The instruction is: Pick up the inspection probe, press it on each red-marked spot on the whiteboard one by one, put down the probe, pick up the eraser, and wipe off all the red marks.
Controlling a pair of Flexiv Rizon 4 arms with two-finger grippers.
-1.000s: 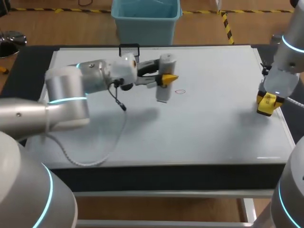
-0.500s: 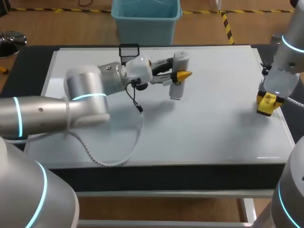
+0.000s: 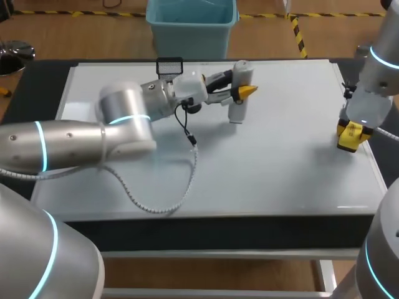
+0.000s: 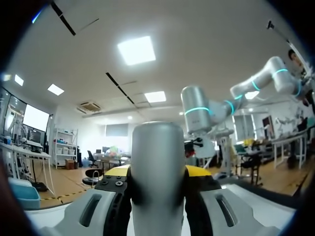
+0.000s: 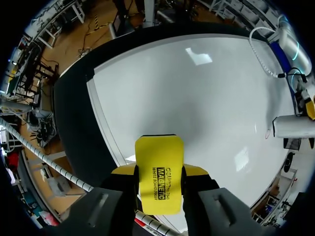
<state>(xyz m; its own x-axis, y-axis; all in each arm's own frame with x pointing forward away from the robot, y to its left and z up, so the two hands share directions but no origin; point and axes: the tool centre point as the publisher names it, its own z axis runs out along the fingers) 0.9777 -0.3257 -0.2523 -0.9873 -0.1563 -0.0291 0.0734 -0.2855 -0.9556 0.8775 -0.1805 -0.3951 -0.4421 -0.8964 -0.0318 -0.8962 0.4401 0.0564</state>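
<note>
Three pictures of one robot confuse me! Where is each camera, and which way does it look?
Head view: above and behind the robot, looking down on the whiteboard; both arms show.
Left wrist view: on the left wrist, facing sideways, out past the table; left gripper shut on the probe.
Right wrist view: on the right wrist, looking down at the whiteboard; right gripper shut on the eraser.
Shared: head and right wrist views both show whiteboard, probe, eraser.
</note>
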